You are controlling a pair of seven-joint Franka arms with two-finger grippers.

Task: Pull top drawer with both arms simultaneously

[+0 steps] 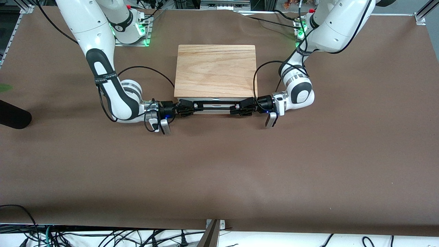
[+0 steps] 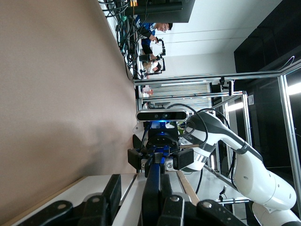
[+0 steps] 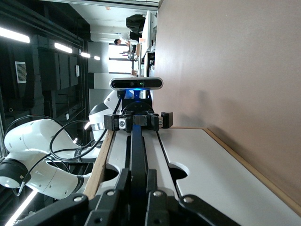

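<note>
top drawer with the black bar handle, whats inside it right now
Nothing inside shows: the white-fronted top drawer looks barely out, and the box's wooden top covers it. Only the long black bar handle shows, with the right gripper and left gripper at its ends.

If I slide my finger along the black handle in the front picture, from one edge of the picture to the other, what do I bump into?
From that picture's left edge: black cylinder → bare brown table → right arm's white elbow → right gripper, shut on the handle → bare stretch of the top drawer's black handle → left gripper, still part open around it → left arm's white wrist → table again.
</note>
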